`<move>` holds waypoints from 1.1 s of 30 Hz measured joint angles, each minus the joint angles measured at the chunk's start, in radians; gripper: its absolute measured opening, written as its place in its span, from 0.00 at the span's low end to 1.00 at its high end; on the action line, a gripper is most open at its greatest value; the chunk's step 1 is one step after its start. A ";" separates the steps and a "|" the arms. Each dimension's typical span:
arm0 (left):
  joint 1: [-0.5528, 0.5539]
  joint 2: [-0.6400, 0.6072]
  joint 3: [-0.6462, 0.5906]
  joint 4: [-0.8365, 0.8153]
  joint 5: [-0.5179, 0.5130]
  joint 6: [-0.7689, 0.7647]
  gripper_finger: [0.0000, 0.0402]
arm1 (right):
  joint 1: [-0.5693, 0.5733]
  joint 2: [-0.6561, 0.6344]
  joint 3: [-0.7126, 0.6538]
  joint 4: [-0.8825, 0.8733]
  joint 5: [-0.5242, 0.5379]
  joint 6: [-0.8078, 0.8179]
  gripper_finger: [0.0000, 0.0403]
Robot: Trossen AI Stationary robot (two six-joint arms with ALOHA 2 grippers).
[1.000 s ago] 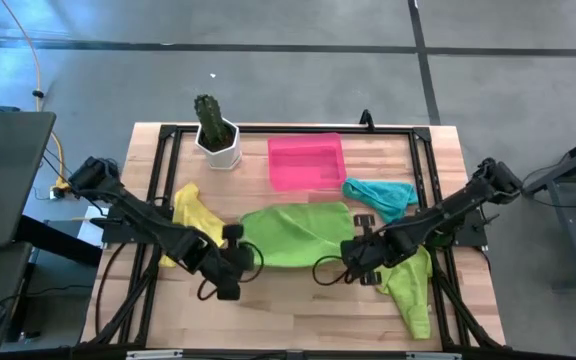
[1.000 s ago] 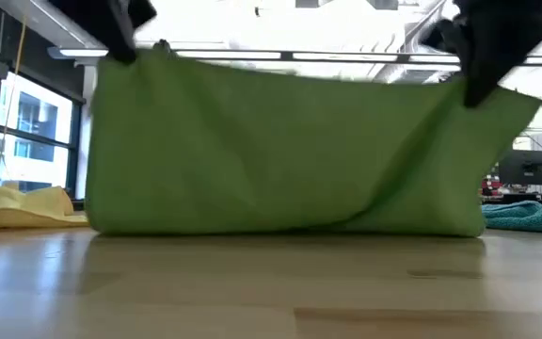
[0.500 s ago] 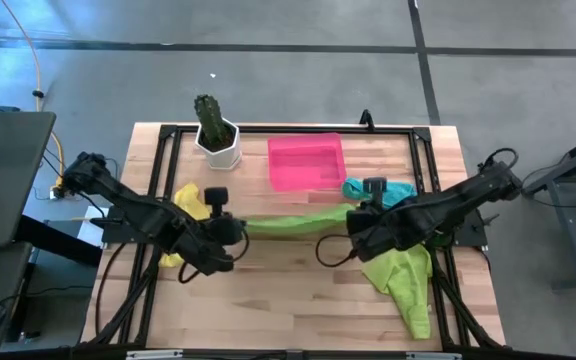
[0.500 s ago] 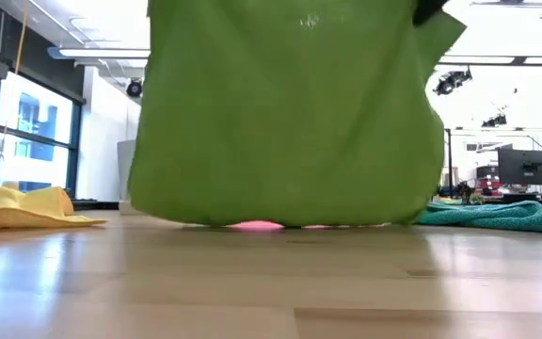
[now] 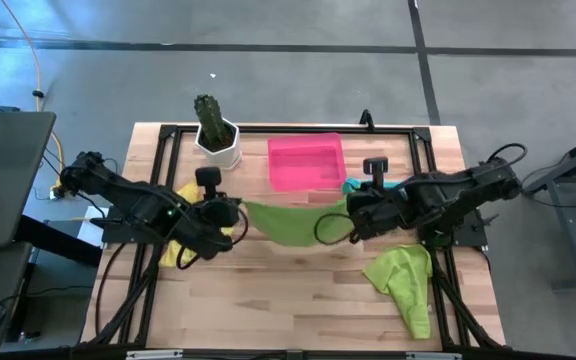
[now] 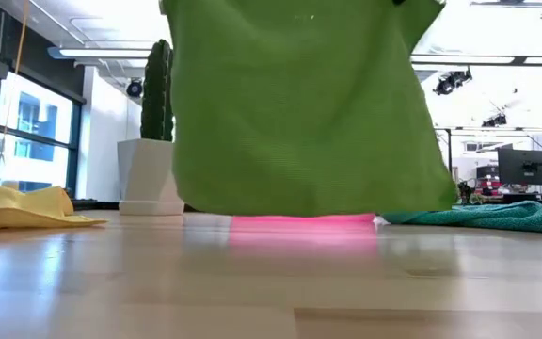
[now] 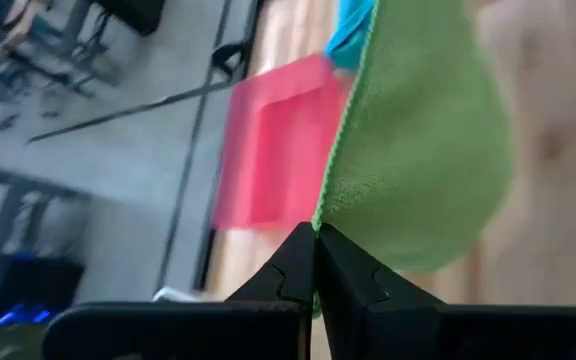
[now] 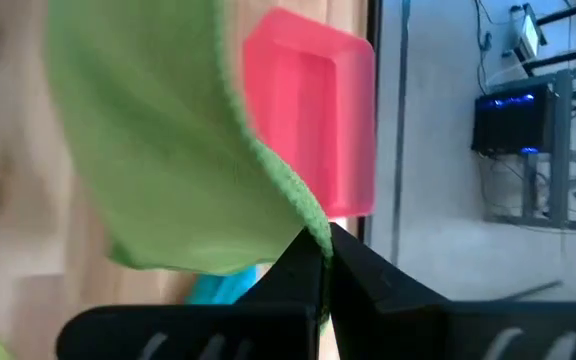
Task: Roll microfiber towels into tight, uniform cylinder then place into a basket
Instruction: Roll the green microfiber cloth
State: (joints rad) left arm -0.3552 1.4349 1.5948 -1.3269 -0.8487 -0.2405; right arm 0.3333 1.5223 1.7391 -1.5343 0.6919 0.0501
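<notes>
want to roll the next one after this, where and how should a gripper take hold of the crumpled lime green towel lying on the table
Probably grip the lime green towel on the table at its narrow tail near the table's front edge, coming straight down from above. It lies crumpled and flat, tapering to that free end, clear of the right gripper and left gripper, both shut on the hanging green towel.

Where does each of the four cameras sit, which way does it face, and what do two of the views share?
High view: above the table, looking down at a steep slant; shows both arms, the hanging green towel and pink basket.
Low view: at table-top height, looking level across; no arm clearly shows.
Left wrist view: on the left arm, looking past its shut fingers.
Right wrist view: on the right arm, looking past its shut fingers.
Shared: both wrist views show the towel and basket.
</notes>
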 joint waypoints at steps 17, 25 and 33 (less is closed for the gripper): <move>0.197 -0.003 -0.009 -0.056 0.158 -0.226 0.00 | -0.236 0.002 -0.008 0.032 -0.099 0.196 0.00; 0.048 0.052 -0.157 -0.018 0.408 -0.364 0.00 | -0.061 0.006 -0.280 0.255 -0.350 0.274 0.00; -0.116 0.149 -0.247 0.110 0.433 -0.513 0.00 | 0.119 0.005 -0.531 0.584 -0.428 0.517 0.00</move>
State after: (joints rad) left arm -0.4711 1.5837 1.3479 -1.2166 -0.4157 -0.7534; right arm 0.4523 1.5276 1.2076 -0.9508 0.2635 0.5668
